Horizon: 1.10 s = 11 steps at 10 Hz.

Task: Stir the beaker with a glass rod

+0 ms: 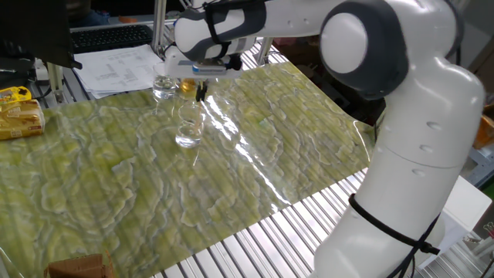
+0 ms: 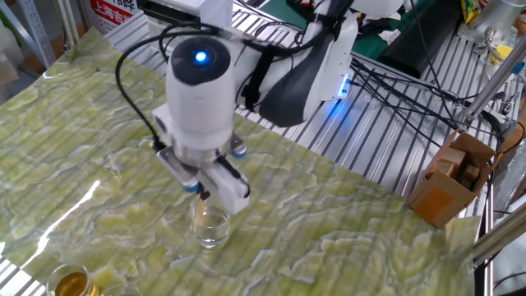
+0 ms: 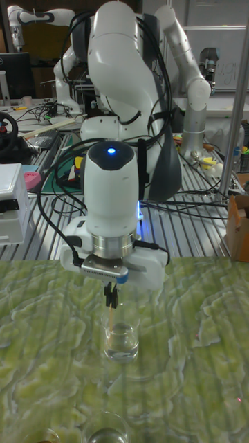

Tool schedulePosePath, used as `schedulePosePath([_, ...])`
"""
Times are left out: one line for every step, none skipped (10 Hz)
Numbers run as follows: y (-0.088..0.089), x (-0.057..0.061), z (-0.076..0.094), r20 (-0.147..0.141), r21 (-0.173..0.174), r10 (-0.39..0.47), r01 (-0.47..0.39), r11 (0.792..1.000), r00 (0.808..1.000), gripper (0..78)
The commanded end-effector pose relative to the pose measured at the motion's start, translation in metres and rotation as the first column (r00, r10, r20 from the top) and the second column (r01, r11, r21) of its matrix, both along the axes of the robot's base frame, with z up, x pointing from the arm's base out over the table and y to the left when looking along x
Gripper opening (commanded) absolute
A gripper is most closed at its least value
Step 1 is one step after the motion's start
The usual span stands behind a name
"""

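The beaker (image 1: 189, 131) is a small clear glass standing upright on the green patterned mat (image 1: 116, 193); it also shows in the other fixed view as beaker (image 2: 211, 226) and in the tall view as beaker (image 3: 121, 340). My gripper (image 3: 111, 299) hangs straight above it, pointing down, shut on the glass rod (image 3: 109, 320). The rod shows as a thin pale line running from the fingertips down into the beaker. In the other views the gripper (image 1: 201, 91) (image 2: 204, 195) sits just over the beaker's rim, and the rod is visible there.
A glass with amber liquid (image 2: 72, 284) and a second clear glass (image 1: 163, 89) stand near the mat's edge close to the beaker. A yellow packet (image 1: 17, 112) lies at the left, papers (image 1: 120, 66) behind. A cardboard box (image 2: 452, 177) sits on the slatted table.
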<state>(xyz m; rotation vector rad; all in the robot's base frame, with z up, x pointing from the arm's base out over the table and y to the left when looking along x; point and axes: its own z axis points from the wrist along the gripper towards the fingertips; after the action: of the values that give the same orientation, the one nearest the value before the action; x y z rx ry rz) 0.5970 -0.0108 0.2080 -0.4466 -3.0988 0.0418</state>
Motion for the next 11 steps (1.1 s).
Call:
schedulePosePath([0.007,-0.019,0.005,-0.008,0.006,-0.017,0.017,1.000,1.000,1.2])
schedulePosePath([0.023,-0.023,0.010,-0.018,0.013,-0.050,0.050,0.999,0.999,1.2])
schedulePosePath([0.033,-0.026,0.011,-0.020,0.013,-0.069,0.069,0.998,0.997,1.2])
schedulePosePath([0.040,-0.027,0.009,-0.020,0.015,-0.077,0.078,0.997,0.997,1.2])
schedulePosePath([0.043,-0.025,0.005,-0.016,0.018,-0.081,0.081,0.997,0.997,1.2])
schedulePosePath([0.044,-0.022,0.002,-0.013,0.019,-0.085,0.085,0.996,0.996,1.2])
schedulePosePath([0.046,-0.009,-0.003,-0.009,0.014,-0.091,0.091,0.996,0.996,1.2])
schedulePosePath([0.044,-0.003,-0.002,-0.010,0.012,-0.075,0.075,0.997,0.997,1.2])
schedulePosePath([0.035,0.005,-0.002,-0.011,0.014,-0.039,0.039,0.999,0.999,1.2])
schedulePosePath([0.029,0.007,-0.004,-0.007,0.015,-0.014,0.014,1.000,1.000,1.2])
schedulePosePath([0.026,0.007,-0.003,-0.010,0.017,0.003,-0.003,1.000,1.000,1.2])
